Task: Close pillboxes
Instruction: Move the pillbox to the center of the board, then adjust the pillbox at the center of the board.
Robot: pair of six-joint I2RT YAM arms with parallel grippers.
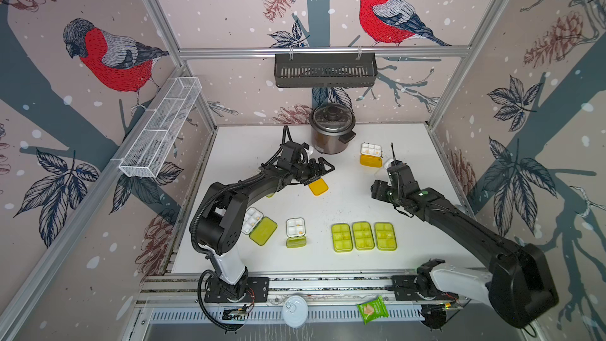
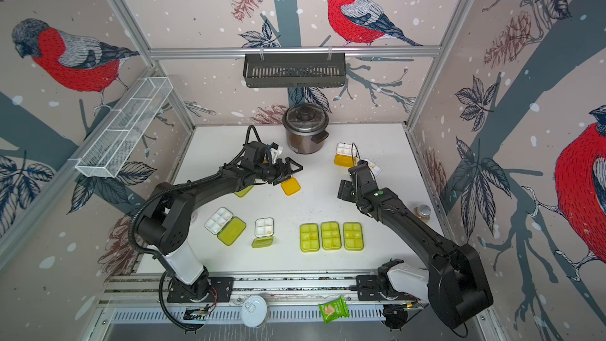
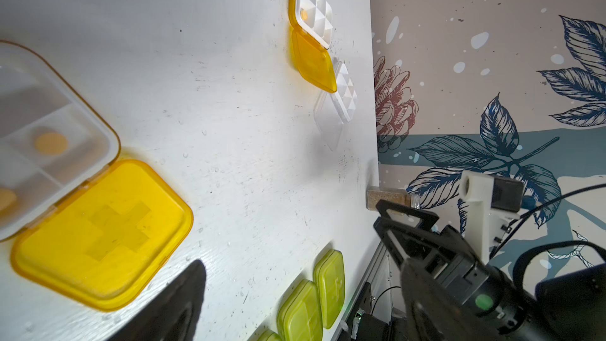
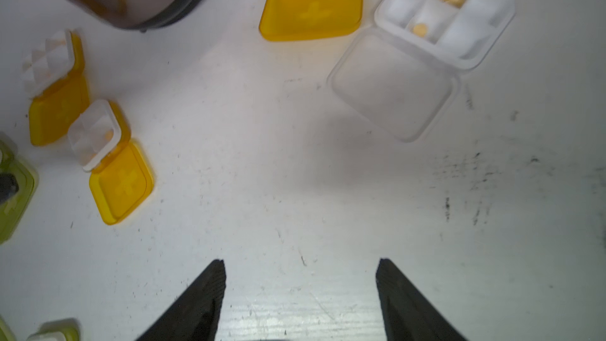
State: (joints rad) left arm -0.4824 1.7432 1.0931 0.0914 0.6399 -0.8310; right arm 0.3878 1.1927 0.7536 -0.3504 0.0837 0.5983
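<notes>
1. Closed lime-green pillboxes (image 1: pixel 363 235): three lie side by side in a row on the white surface (image 1: pixel 354 205), near and right of centre.
2. Middle green-lidded pillbox (image 1: pixel 296 232) lies open just left of that row. The left green-lidded pillbox (image 1: pixel 259 226) lies open farther left, beside my left arm.
3. Far orange-lidded pillbox (image 1: pixel 371 154) lies open at the far right. The clear-lidded pillbox (image 4: pixel 423 44) lies open just beside it, with pills in two of its compartments.
4. Central orange-lidded pillbox (image 3: pixel 101 234) lies open, its lid flat on the surface. My left end effector (image 1: pixel 323 172) hangs over it with its jaws spread wide, grasping nothing.
5. Hidden orange-lidded pillbox (image 4: pixel 55 100) lies open by the cooker (image 1: pixel 332 129), which stands at the far centre.
6. My right end effector (image 4: pixel 300 290) is over bare surface, near the clear-lidded pillbox. Its jaws are parted and empty.
7. Snack packet (image 1: pixel 372 310) and round can lid (image 1: pixel 295 311) lie beyond the surface's near edge.
</notes>
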